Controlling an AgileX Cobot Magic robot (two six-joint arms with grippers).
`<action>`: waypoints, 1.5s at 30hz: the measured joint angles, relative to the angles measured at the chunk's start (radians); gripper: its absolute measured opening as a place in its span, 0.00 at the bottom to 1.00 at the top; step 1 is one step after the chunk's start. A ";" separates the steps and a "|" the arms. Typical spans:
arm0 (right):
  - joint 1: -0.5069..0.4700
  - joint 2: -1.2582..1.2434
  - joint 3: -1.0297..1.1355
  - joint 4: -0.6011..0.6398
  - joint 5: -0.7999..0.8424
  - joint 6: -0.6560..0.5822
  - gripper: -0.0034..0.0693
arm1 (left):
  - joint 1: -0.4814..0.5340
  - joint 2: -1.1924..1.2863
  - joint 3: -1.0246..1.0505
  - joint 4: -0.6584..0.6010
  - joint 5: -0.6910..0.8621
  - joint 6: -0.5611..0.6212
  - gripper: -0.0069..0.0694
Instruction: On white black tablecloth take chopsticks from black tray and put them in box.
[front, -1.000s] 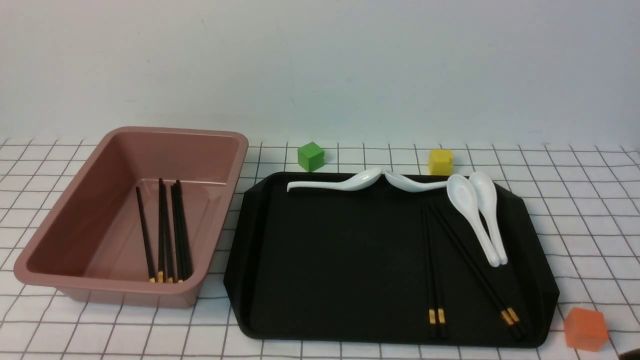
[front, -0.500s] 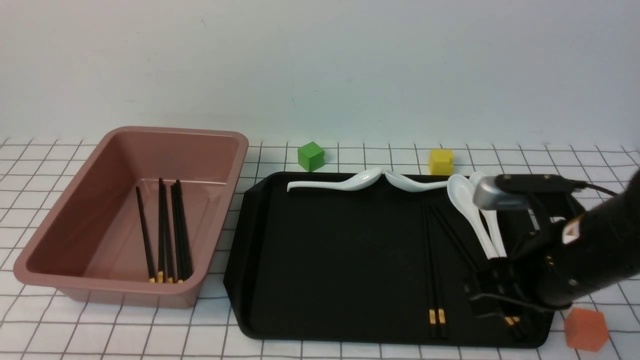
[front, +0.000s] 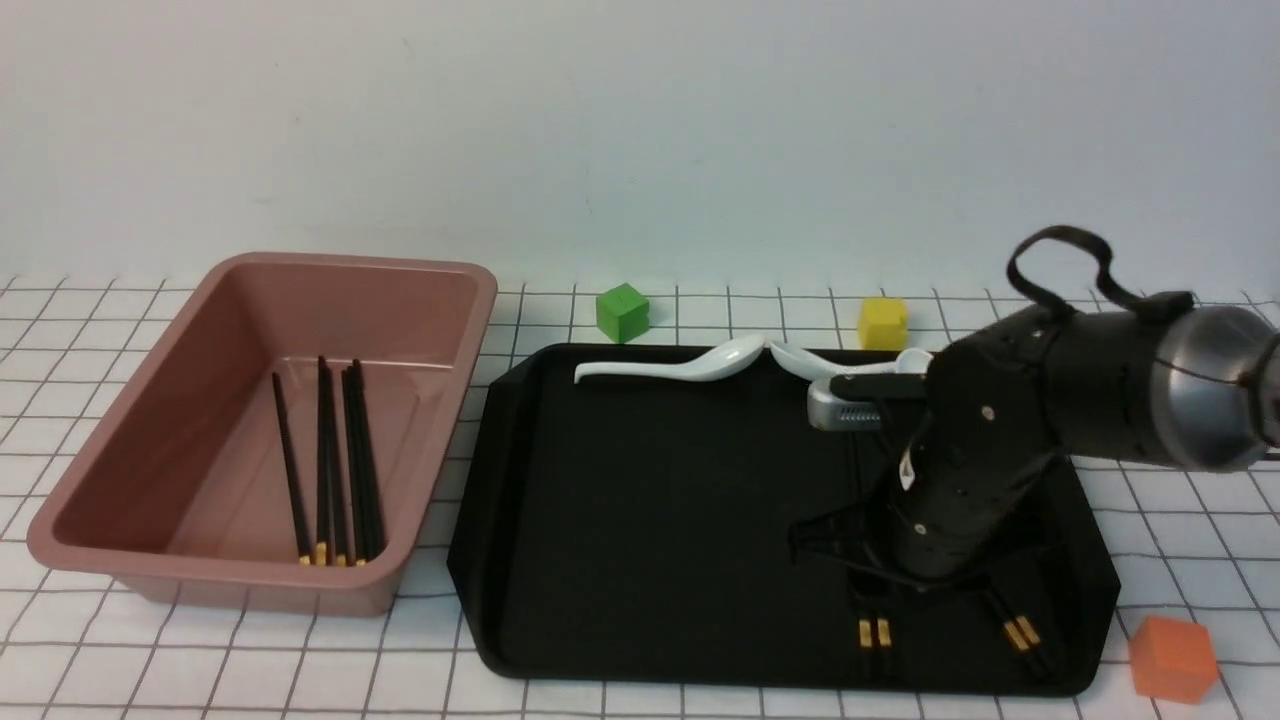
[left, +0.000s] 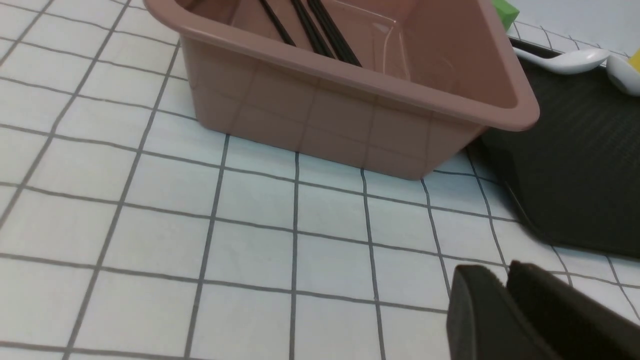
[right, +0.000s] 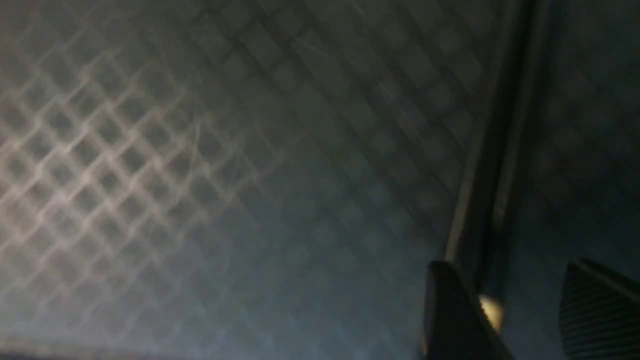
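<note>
The black tray (front: 680, 520) lies on the checked tablecloth (front: 1180, 450) with two pairs of chopsticks (front: 873, 632) at its near right. My right gripper (front: 920, 585) hangs low over them, jaws wide apart. In the right wrist view one pair (right: 480, 200) runs between the open fingers (right: 450, 310), with a gold band beside one of them. The pink-brown box (front: 360, 262) at the left holds several chopsticks (front: 345, 470). My left gripper (left: 507, 270) hovers over bare cloth in front of the box (left: 325, 120), its fingers almost touching and holding nothing.
White spoons (front: 680, 365) lie along the tray's far edge, some hidden behind my right arm. A green cube (front: 622, 312) and a yellow cube (front: 881, 321) sit behind the tray. An orange cube (front: 1172, 657) sits at its near right corner.
My right arm has swung in from the right, moved left across the tray and come down over the chopsticks. It now hides the two right-hand spoons. Chopsticks and box have not moved.
</note>
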 joint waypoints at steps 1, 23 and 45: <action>0.000 0.015 -0.002 0.000 -0.004 0.001 0.48 | 0.000 0.000 0.000 0.000 0.000 0.000 0.22; 0.070 -0.194 -0.230 0.439 0.098 -0.352 0.23 | 0.000 0.000 0.000 0.000 0.001 0.000 0.24; 0.310 0.337 -0.705 0.878 -0.203 -0.792 0.45 | 0.000 0.000 0.000 0.000 0.001 0.000 0.26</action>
